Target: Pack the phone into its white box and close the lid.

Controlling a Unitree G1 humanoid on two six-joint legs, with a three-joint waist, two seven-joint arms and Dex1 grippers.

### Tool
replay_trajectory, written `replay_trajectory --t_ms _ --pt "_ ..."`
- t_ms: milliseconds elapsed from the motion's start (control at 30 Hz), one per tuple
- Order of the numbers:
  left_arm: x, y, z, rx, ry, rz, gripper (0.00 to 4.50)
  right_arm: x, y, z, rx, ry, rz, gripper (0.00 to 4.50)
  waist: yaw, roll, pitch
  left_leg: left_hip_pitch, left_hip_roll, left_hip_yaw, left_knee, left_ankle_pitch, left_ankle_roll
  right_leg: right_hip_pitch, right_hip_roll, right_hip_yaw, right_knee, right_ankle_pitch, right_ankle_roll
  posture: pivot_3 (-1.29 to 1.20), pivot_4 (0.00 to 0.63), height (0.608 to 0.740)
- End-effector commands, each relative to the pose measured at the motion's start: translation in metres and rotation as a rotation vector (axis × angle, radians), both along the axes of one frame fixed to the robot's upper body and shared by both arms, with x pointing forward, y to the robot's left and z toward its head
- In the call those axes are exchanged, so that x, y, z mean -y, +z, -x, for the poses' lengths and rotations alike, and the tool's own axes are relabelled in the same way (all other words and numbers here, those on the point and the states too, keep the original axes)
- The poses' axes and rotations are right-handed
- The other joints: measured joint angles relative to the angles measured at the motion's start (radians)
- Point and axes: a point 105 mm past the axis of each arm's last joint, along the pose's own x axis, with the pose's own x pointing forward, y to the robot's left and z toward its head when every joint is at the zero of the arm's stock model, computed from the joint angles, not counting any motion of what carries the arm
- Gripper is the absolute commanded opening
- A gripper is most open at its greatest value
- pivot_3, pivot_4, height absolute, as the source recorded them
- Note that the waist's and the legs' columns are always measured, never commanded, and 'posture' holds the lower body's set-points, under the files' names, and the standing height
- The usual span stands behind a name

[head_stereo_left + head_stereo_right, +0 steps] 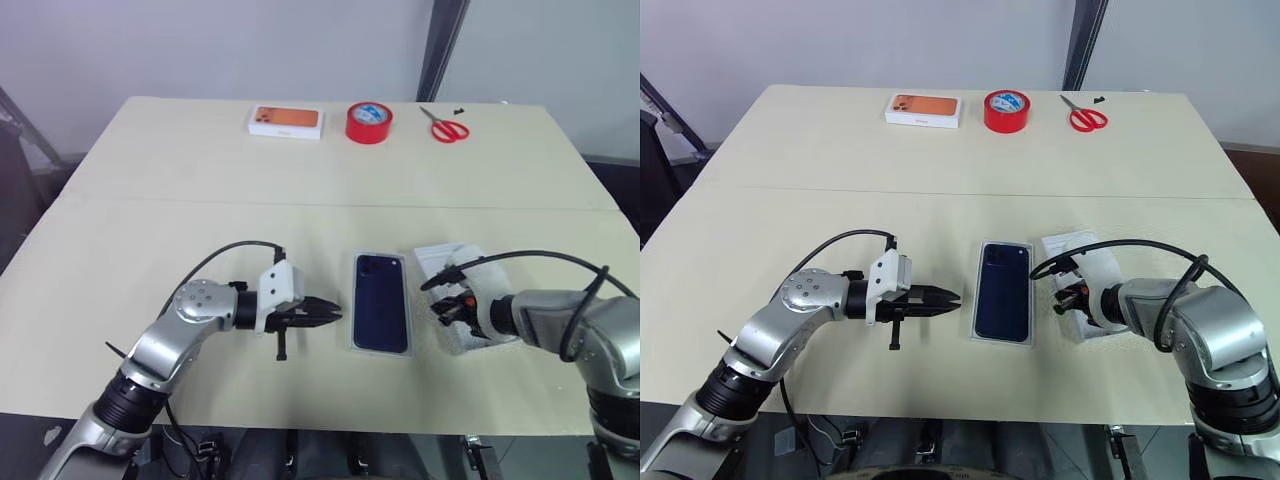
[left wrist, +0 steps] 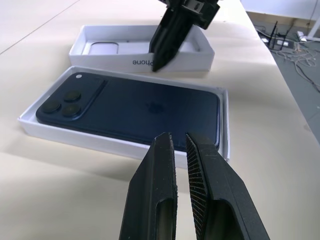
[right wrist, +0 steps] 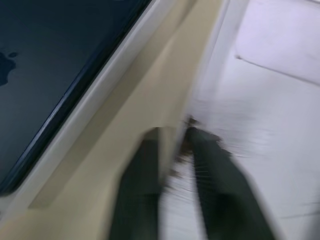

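The phone (image 2: 135, 107) already lies back-up in the white box (image 2: 75, 135) at mid-table, so what I must handle is the lid (image 2: 142, 47) just beside it: light, thin card, slick, best pinched by its wall. My right gripper (image 1: 447, 309) is closing on that near wall; my left gripper (image 1: 325, 312) hovers closed, empty. Open table (image 1: 200, 210) lies all around.

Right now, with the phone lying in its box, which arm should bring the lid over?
The right. Its gripper is already closing on the near wall of the lid beside the white box; the left gripper is shut and empty.
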Motion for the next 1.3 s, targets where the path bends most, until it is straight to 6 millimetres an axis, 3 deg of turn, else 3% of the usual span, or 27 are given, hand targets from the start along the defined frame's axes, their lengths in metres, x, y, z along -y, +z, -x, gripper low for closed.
replay_trajectory --t_ms 33,200,300,433,567,700,800,900,1033,1200,1300 --pt "-0.006 0.008 -0.004 0.029 0.041 0.032 0.47 0.004 0.015 -0.003 0.048 -0.018 -0.019 0.02 -0.001 0.0 0.0 0.0 0.0 0.0 0.0 0.0 0.0 0.0 0.0 0.0 0.0 0.0 0.0 0.0 0.15 0.725" --pt "-0.027 0.016 -0.026 0.044 0.215 0.092 0.47 0.006 0.056 -0.024 0.173 -0.054 -0.126 0.02 -0.011 0.0 0.0 0.0 0.0 0.0 0.0 0.0 0.001 0.0 0.0 0.0 0.001 0.0 0.0 0.0 0.15 0.725" --pt "-0.058 0.032 -0.059 0.061 0.445 0.179 0.47 -0.037 0.089 -0.029 0.212 0.102 -0.485 0.02 -0.024 0.0 0.0 0.001 0.001 0.0 0.0 0.001 0.001 0.0 0.001 0.0 0.002 0.0 0.0 0.0 0.15 0.725" --pt "-0.075 0.035 -0.072 0.105 0.538 0.159 0.47 -0.099 0.111 -0.013 0.155 0.285 -0.853 0.02 -0.021 0.0 0.0 0.001 0.002 0.0 -0.001 0.001 0.001 -0.001 0.003 -0.001 0.003 0.0 0.0 0.0 0.15 0.725" --pt "-0.077 0.033 -0.074 0.132 0.539 0.123 0.47 -0.145 0.1 -0.003 -0.017 0.165 -1.156 0.02 -0.023 -0.001 0.0 -0.001 0.001 0.001 0.0 0.001 0.001 -0.001 0.002 -0.001 0.001 0.0 0.001 0.0 0.15 0.725" --pt "-0.074 0.035 -0.071 0.144 0.525 0.12 0.47 -0.166 0.087 0.005 -0.112 -0.013 -1.288 0.02 -0.021 -0.001 0.0 -0.001 0.001 0.001 0.001 0.001 0.002 0.0 0.002 0.0 0.002 0.0 0.001 0.0 0.15 0.725" --pt "-0.069 0.033 -0.068 0.136 0.507 0.12 0.47 -0.167 0.059 0.012 -0.206 -0.145 -1.252 0.02 -0.02 -0.002 -0.001 -0.001 0.001 0.001 0.002 0.001 0.002 0.0 0.002 0.0 0.002 0.0 0.001 0.0 0.15 0.725" --pt "-0.058 0.03 -0.061 0.113 0.461 0.123 0.47 -0.161 0.044 0.014 -0.238 -0.225 -1.213 0.02 -0.024 -0.001 -0.001 -0.001 0.001 0.001 0.001 0.001 0.002 -0.001 0.002 0.0 0.002 0.0 0.001 0.0 0.15 0.725" --pt "-0.036 0.022 -0.047 0.076 0.367 0.108 0.47 -0.146 0.05 0.004 -0.172 -0.238 -1.202 1.37 -0.025 -0.001 -0.001 0.001 0.001 0.001 0.001 0.002 0.002 0.0 0.002 0.001 0.003 0.0 0.001 0.0 0.15 0.725" --pt "-0.006 0.013 -0.033 0.046 0.242 0.09 0.47 -0.111 0.082 -0.014 0.034 -0.08 -1.043 4.01 -0.021 0.0 0.0 0.0 0.001 0.001 0.001 0.002 0.002 0.0 0.002 0.001 0.003 0.0 0.001 0.0 0.15 0.725" --pt "0.009 0.013 -0.031 0.038 0.2 0.099 0.47 -0.079 0.084 -0.019 0.074 -0.03 -0.794 4.01 -0.015 0.0 0.0 0.0 0.001 0.001 0.001 0.001 0.003 0.001 0.002 0.0 0.001 0.0 0.0 0.0 0.15 0.725"
